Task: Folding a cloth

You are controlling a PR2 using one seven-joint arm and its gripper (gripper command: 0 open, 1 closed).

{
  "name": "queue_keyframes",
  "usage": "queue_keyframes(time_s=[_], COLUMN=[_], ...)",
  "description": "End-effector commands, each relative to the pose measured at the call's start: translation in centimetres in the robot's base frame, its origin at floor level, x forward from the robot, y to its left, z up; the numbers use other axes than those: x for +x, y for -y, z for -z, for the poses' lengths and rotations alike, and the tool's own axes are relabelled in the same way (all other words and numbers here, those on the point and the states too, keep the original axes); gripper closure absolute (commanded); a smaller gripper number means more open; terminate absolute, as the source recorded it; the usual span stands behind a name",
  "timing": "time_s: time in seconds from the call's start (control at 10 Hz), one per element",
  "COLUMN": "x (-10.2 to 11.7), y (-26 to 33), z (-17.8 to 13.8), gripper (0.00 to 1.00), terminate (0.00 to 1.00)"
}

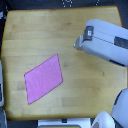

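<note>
Pink: one cloth (45, 78).

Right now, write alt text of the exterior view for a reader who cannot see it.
A pink cloth lies flat and unfolded on a wooden table, towards the exterior view's left. A white robot arm reaches in from the right, well clear of the cloth; its gripper state cannot be told.
</note>
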Motion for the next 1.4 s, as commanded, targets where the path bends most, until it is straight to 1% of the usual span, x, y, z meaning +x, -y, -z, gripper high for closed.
queue_keyframes(time_s=[0.0,0.2,0.6,0.7,0.9,1.1,1.3], x=[-3.0,-4.6,-3.9,-3.9,-4.7,-4.4,-4.7], y=[-11.0,-14.6,-19.8,-20.2,-20.7,-20.2,-19.8], z=[2.7,4.1,5.0,5.5,7.2,8.9,11.1], gripper=[0.0,0.0,0.0,0.0,0.0,0.0,0.0], terminate=[0.0,0.0,0.0,0.0,0.0,0.0,0.0])
